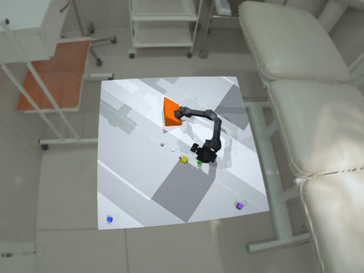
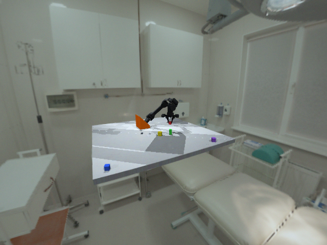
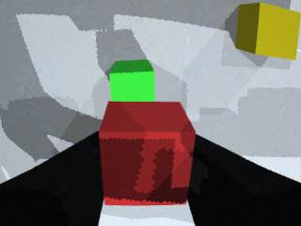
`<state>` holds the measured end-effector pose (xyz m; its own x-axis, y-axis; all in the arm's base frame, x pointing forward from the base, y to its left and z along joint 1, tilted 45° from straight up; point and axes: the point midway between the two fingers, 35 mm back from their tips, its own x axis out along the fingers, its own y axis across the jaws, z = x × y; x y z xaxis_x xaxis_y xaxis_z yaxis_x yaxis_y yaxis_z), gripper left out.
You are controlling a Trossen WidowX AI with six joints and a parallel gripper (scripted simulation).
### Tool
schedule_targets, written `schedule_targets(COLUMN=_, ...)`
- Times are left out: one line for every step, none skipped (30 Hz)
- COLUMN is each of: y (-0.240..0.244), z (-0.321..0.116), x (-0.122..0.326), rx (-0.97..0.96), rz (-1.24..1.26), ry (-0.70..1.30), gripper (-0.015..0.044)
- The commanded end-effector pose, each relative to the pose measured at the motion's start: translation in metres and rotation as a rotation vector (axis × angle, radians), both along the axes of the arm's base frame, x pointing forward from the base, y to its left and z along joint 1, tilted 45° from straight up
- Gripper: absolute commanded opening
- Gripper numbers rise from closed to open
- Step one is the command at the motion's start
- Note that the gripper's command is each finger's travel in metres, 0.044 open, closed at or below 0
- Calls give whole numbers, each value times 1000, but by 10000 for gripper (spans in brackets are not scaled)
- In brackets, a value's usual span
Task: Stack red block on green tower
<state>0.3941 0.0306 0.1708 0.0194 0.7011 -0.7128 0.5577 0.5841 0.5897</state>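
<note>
My gripper (image 3: 144,142) (image 2: 169,122) is shut on the red block (image 3: 146,153) (image 2: 169,122) and holds it in the air above the table. The green tower (image 3: 132,81) (image 2: 170,131) (image 1: 199,162) stands upright on the table, just ahead of and below the block in the wrist view. In the exterior view the block hangs a little above the tower's top, clear of it. In the top view the gripper body (image 1: 205,154) hides the block.
A yellow cube (image 1: 183,159) (image 2: 159,133) (image 3: 269,29) sits close beside the tower. A large orange wedge (image 1: 170,112) (image 2: 141,122) stands at the arm's base. A purple cube (image 1: 239,206) (image 2: 213,139) and a blue cube (image 1: 109,218) (image 2: 106,167) lie near the table's front corners.
</note>
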Motion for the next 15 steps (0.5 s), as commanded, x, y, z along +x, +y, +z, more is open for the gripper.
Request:
schedule_targets(y=2, z=0, x=3, rx=5, rz=-9, ry=4, gripper=0)
schedule_targets(y=4, z=-2, x=3, rx=5, rz=-9, ry=4, gripper=0)
schedule_targets(y=7, z=-5, x=3, rx=5, rz=-9, ry=4, gripper=0)
schedule_targets(y=9, z=-7, x=4, rx=5, rz=-9, ry=4, gripper=0)
schedule_targets(y=12, z=-10, x=4, rx=5, rz=-9, ry=4, gripper=0)
schedule_targets(y=14, z=-12, x=4, rx=5, rz=-9, ry=3, gripper=0)
schedule_targets(y=17, z=-14, x=4, rx=6, rz=-9, ry=3, gripper=0)
schedule_targets(y=19, z=-17, x=4, rx=6, rz=-9, ry=3, gripper=0)
schedule_targets(y=21, z=-19, x=4, rx=6, rz=-9, ry=3, gripper=0)
schedule_targets(y=23, z=-19, x=3, rx=6, rz=-9, ry=3, gripper=0)
schedule_targets(y=24, z=-20, x=3, rx=6, rz=-9, ry=3, gripper=0)
schedule_targets(y=24, z=-20, x=3, rx=6, rz=-9, ry=3, gripper=0)
schedule_targets(y=24, z=-20, x=3, rx=6, rz=-9, ry=3, gripper=0)
schedule_targets(y=25, z=-21, x=3, rx=6, rz=-9, ry=3, gripper=0)
schedule_targets(y=27, z=-23, x=3, rx=6, rz=-9, ry=3, gripper=0)
